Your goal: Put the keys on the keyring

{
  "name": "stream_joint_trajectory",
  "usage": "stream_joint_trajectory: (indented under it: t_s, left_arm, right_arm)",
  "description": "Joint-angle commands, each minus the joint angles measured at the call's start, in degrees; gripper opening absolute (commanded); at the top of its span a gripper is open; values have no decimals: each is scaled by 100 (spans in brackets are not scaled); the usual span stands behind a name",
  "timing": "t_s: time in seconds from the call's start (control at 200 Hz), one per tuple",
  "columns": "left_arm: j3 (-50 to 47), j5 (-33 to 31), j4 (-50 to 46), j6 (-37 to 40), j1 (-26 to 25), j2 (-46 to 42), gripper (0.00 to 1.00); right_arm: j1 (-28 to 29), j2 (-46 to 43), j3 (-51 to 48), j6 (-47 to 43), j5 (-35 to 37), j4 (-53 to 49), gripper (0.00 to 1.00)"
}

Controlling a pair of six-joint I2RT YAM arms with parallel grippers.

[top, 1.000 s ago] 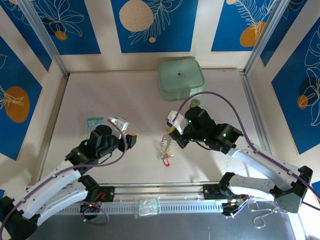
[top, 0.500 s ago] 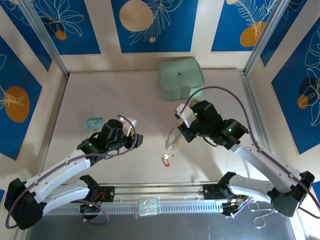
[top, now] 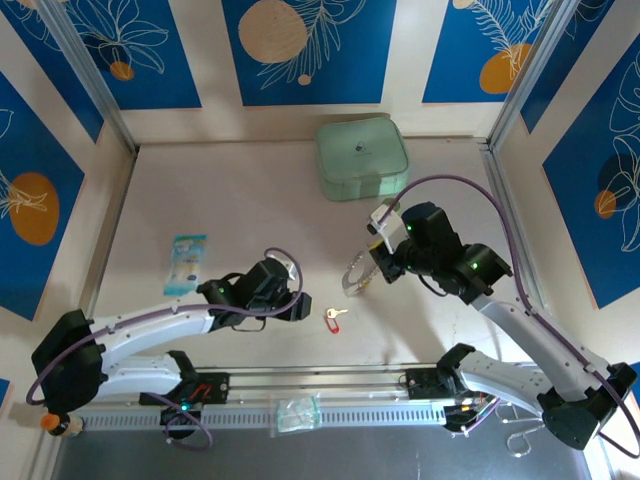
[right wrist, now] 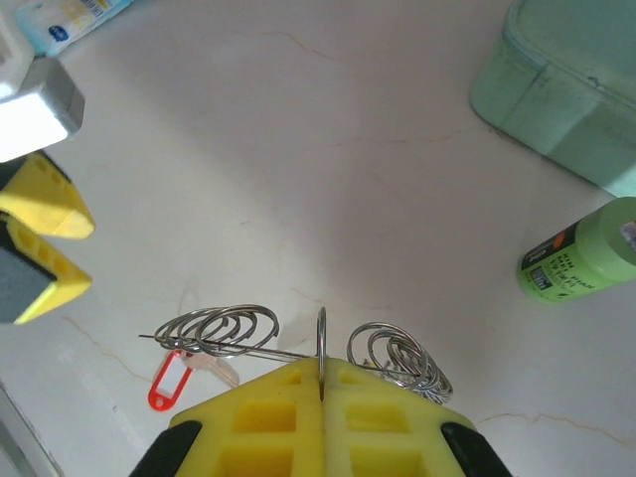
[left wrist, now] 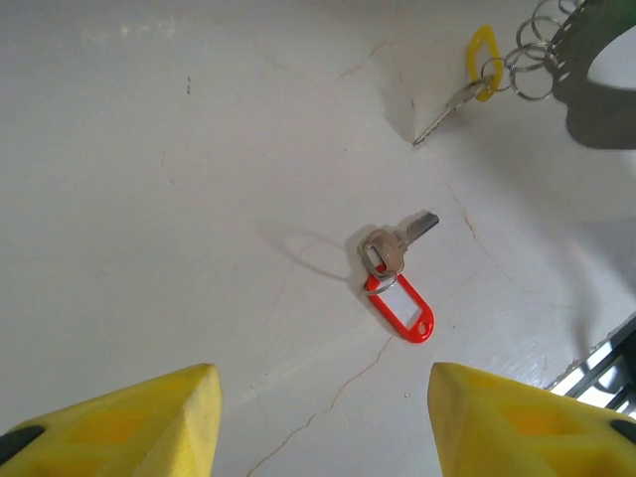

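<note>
keys: two in play, one red-headed and loose on the table, one yellow-headed and hanging among the ring's links.
left gripper (left wrist: 318, 427): hovers just left of the red key, fingers (left wrist: 129, 422) spread roughly halfway, nothing between them.
red key (left wrist: 383, 253): lies flat on the bare table (left wrist: 149, 199), near centre, blade pointing far-right, apart from everything else.
risk at the red key: it is thin and flat, so the fingers could scrape the table and skid it away, or pinch just the plastic head and leave the blade swinging.
yellow key (left wrist: 481, 55): dangles from small links on the keyring, tip close to the table; whether it is fully threaded cannot be told.
keyring (right wrist: 234, 326): held up off the table, right of the red key, its wire loops hanging to either side of the grip.
right gripper (right wrist: 323, 383): closed tight on one thin strand of the keyring.
risk at the ring: a grip on one strand could let the loop twist or slip when a key is pushed against it, and a tilt could shed the yellow key.
risk between arms: the meeting point looks tight, so the grippers could knock each other.
far right: pale green case (top: 362, 158) and green cylinder (right wrist: 581, 260) stand well apart from the work, unlikely to interfere.
</note>
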Motion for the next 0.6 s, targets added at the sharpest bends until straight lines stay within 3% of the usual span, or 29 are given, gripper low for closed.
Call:
stream_joint_trajectory:
  t_s: [0.0,0.285,0.44,0.595]
  left_arm:
    - [370,-393,66,543,-13,-253,55]
    - [285,112,863,3325,11,-1124,48]
    - [-126,512,1639,5221,16,-1505,47]
    - [-500,-3,2476,6649,16,-1839,51]
  right_arm:
    - [-58,-164,-127,-207,-565,368,0]
    - [-67,-240,-407,-741,-1320,921,0]
    - [-170,-209,-346,-1070,-1988,1101,0]
    - [-402,59,-241,-1164,-2967,1238,0]
